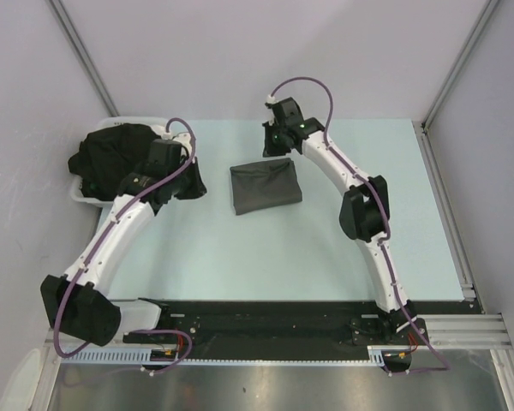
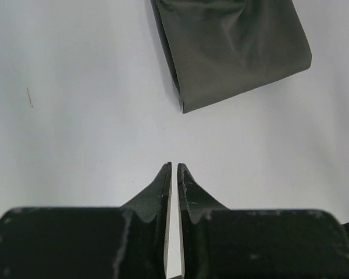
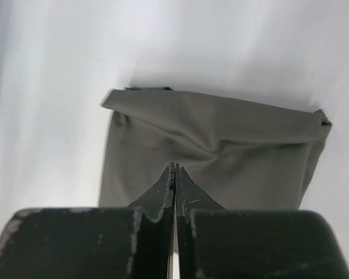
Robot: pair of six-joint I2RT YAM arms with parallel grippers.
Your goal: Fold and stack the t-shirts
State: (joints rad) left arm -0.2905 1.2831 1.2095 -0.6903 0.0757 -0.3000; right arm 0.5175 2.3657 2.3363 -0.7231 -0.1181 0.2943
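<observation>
My right gripper is clenched on nothing, hovering at the far edge of the folded charcoal t-shirt. My left gripper is nearly closed and empty, with that shirt at one o'clock from its tips. The next step, I judge, is taking the folded shirt by its far edge with my right gripper: open and go down to it. The folded shirt lies mid-table, long axis running nine to three, slightly tilted

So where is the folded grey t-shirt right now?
In the top view the folded grey t-shirt lies mid-table between both arms, right of the white tray of black shirts.
</observation>
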